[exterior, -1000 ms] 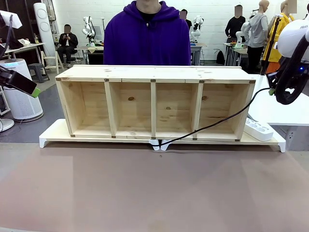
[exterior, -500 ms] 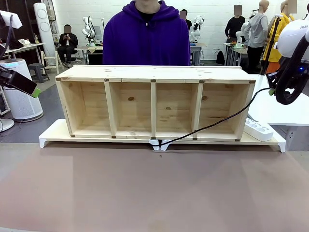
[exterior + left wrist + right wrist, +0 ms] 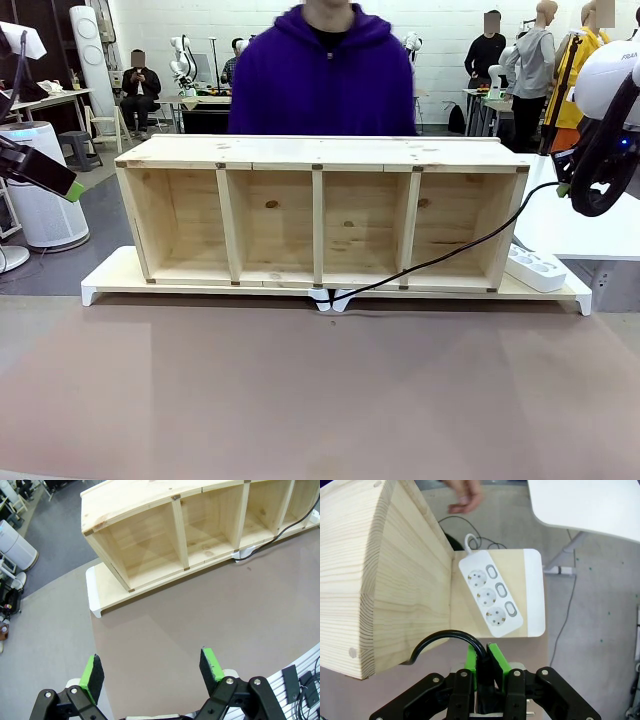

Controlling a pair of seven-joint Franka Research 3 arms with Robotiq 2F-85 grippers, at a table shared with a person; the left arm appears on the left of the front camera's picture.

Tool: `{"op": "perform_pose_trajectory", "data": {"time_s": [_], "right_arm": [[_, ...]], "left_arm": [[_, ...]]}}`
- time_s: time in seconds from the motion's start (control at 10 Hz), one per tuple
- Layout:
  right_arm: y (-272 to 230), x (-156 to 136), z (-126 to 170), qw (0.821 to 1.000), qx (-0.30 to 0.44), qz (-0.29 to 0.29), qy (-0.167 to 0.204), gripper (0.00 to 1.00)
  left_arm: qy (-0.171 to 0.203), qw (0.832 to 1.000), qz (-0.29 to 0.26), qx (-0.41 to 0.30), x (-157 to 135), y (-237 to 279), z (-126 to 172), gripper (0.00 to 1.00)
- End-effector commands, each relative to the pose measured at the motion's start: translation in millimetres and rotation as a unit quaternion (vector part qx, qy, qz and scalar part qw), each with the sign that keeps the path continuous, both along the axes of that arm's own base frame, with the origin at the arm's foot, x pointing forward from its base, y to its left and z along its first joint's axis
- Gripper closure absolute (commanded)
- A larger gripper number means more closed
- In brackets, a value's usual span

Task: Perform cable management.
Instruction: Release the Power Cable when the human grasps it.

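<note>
Pinches the cable [image 3: 445, 634] tight in the right gripper [image 3: 484, 654] at bottom centre (white power strip [image 3: 492, 600] just above). Trails from right edge to the wooden shelf's [image 3: 320, 152] lower middle. Holds the left gripper [image 3: 150, 667] spread wide, bottom of frame, above the brown table [image 3: 200, 615].

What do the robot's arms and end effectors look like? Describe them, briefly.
The right arm is glossy white and rounded, with dark lettering and a thick black hose alongside. The left end effector and right end effector are black linkages with silver pivot screws and bright green finger pads.
</note>
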State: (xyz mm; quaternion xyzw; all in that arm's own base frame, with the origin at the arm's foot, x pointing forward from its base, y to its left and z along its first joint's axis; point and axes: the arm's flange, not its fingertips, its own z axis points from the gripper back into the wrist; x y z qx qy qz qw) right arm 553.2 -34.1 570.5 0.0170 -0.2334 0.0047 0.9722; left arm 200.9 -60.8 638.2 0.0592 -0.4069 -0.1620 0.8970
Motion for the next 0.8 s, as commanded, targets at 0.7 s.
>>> {"op": "perform_pose_trajectory", "data": {"time_s": [0.7], "right_arm": [[-0.3, 0.1, 0.6, 1.000, 0.000, 0.000, -0.004, 0.85]], "left_arm": [[-0.007, 1.000, -0.005, 0.006, 1.9, 1.3, 0.4, 0.00]]}}
